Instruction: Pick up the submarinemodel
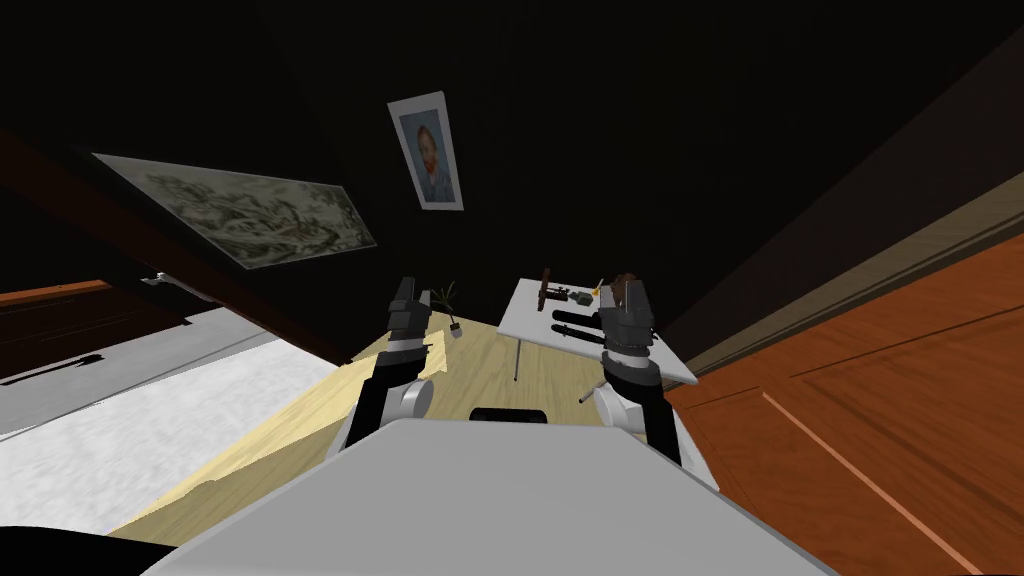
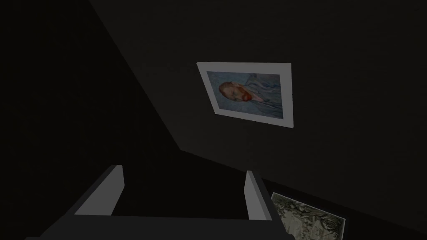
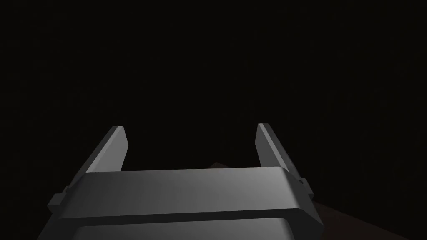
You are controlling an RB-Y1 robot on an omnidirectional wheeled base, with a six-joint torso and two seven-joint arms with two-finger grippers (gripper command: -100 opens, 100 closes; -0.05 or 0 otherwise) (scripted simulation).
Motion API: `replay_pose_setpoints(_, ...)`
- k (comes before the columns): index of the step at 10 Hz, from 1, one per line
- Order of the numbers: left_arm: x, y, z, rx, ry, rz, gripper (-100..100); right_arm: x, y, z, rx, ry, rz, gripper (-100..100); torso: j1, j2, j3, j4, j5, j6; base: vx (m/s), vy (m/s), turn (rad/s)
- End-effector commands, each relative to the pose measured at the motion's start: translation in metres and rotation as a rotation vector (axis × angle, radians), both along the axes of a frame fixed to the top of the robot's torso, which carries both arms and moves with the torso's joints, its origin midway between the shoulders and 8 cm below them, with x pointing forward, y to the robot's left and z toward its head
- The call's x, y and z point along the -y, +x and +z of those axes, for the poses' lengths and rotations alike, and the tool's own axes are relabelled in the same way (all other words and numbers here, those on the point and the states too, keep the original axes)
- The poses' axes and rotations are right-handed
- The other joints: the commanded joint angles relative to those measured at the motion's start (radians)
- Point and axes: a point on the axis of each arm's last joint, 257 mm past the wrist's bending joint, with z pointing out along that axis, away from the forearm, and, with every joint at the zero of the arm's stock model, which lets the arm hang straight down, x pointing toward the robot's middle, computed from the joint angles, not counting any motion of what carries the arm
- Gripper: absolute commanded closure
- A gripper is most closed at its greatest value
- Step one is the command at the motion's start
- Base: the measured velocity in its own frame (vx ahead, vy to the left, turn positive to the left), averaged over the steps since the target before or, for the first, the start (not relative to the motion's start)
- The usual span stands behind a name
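Ahead, dark submarine model (image 1: 572,318) (cigar-shaped) lies on white table (image 1: 523,316).

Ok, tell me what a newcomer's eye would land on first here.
The white-framed portrait of a red-bearded man stands out on the dark wall ahead. Below it, a small white table carries two long black tube-shaped objects among small clutter, with the open right gripper raised before it and the open left gripper alongside.

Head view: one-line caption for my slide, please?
Both arms raised, left gripper and right gripper open, before a white table bearing two dark elongated shapes, one likely the submarine model.
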Motion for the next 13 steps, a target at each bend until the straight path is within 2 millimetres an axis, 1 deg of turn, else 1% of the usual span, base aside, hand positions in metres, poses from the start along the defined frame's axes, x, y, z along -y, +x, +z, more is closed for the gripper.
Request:
replay_pose_setpoints(1, 0.0, 0.0, 0.0, 0.0, 0.0, 0.0, 0, -0.003, 0.014, -0.021, -0.057, -0.067, -0.01, -100, 0.0, 0.0, 0.0, 0.0, 0.0, 0.0, -0.133, 0.038, 0.005)
replay_pose_setpoints(2, 0.0, 0.0, 0.0, 0.0, 0.0, 0.0, 0, -0.003, 0.014, -0.021, -0.058, -0.071, -0.008, -100, 0.0, 0.002, 0.001, 0.0, 0.0, 0.0, -0.103, 0.019, 0.001)
replay_pose_setpoints(4, 0.0, 0.0, 0.0, 0.0, 0.0, 0.0, 0, -0.006, 0.03, -0.051, -0.135, -0.164, -0.025, -100, -0.001, 0.001, 0.001, 0.0, 0.0, 0.0, -0.124, 0.047, 0.005)
replay_pose_setpoints(5, 0.0, 0.0, 0.0, 0.0, 0.0, 0.0, 0, -0.006, 0.03, -0.052, -0.137, -0.17, -0.023, -100, 0.001, 0.003, 0.002, 0.001, 0.0, 0.0, -0.106, 0.047, -0.004)
replay_pose_setpoints(7, 0.0, 0.0, 0.0, 0.0, 0.0, 0.0, 0, -0.007, 0.045, -0.086, -0.216, -0.281, -0.043, -100, 0.0, 0.001, 0.001, 0.0, 0.0, 0.0, -0.142, 0.036, 0.003)
replay_pose_setpoints(8, 0.0, 0.0, 0.0, 0.0, 0.0, 0.0, 0, -0.006, 0.045, -0.088, -0.221, -0.281, -0.044, -100, -0.001, 0.004, 0.003, 0.001, 0.0, 0.0, -0.129, 0.026, 0.003)
replay_pose_setpoints(9, 0.0, 0.0, 0.0, 0.0, 0.0, 0.0, 0, -0.004, 0.052, -0.107, -0.264, -0.341, -0.056, -100, -0.001, 0.003, 0.002, 0.001, 0.0, 0.0, -0.117, 0.026, 0.005)
replay_pose_setpoints(10, 0.0, 0.0, 0.0, 0.0, 0.0, 0.0, 0, -0.004, 0.052, -0.108, -0.264, -0.341, -0.056, -100, -0.001, 0.002, 0.001, 0.001, 0.0, 0.0, -0.092, 0.038, 0.003)
replay_pose_setpoints(12, 0.0, 0.0, 0.0, 0.0, 0.0, 0.0, 0, 0.002, 0.063, -0.145, -0.341, -0.467, -0.082, -100, 0.0, 0.001, 0.001, 0.0, 0.0, 0.0, -0.132, 0.051, 0.015)
replay_pose_setpoints(13, 0.0, 0.0, 0.0, 0.0, 0.0, 0.0, 0, 0.004, 0.064, -0.149, -0.35, -0.471, -0.083, -100, 0.001, 0.003, 0.002, 0.001, 0.0, 0.0, -0.125, 0.068, 0.003)
